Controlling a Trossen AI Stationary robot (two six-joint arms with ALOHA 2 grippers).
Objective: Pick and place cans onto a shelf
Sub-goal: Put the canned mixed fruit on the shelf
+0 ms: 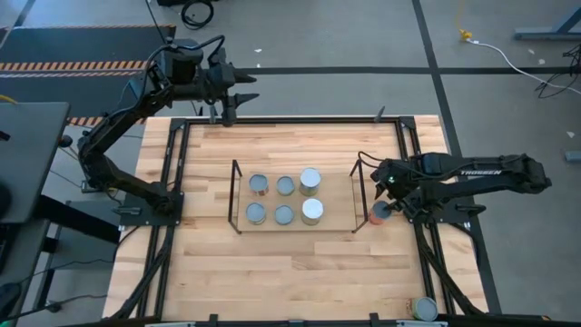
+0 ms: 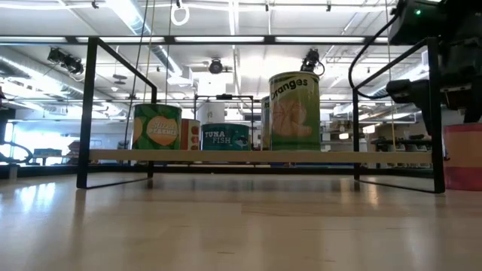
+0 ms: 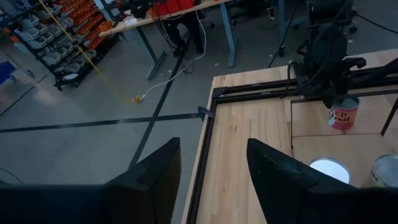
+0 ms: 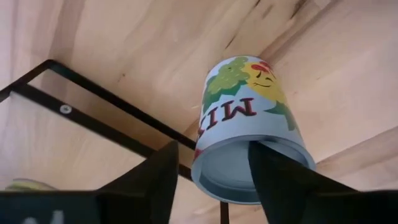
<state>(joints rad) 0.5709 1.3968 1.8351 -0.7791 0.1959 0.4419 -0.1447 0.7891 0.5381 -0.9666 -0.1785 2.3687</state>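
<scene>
- Cans on the shelf [image 1: 234, 195] number six in the high view, standing in two rows of three; the two at the right-hand end, one in the back row [image 1: 310, 179] and one in the front row [image 1: 312, 211], have bright white tops, and the other four are grey-blue.
- One more can, the mixed-fruit can [image 4: 249, 127], stands on the wooden table [image 1: 272, 272] just outside the shelf's right end frame, red-sided when seen from above [image 1: 380, 213].
- The right gripper [image 1: 388, 207] is at this can: in the right wrist view its two dark fingers [image 4: 283, 171] straddle the can's rim, one on each side. They are still half open and closing on it, though true contact is hard to judge from this angle.
- An eighth can [image 1: 424, 309] sits alone at the table's near right corner, well apart from the others.
- The low view shows the shelved cans side-on, among them a tall oranges can [image 2: 294, 111] and a short tuna can [image 2: 225, 136].
- The left gripper [image 1: 229, 107] hangs over the table's far edge, away from every can, its fingers [image 3: 283, 171] spread with nothing between them.
</scene>
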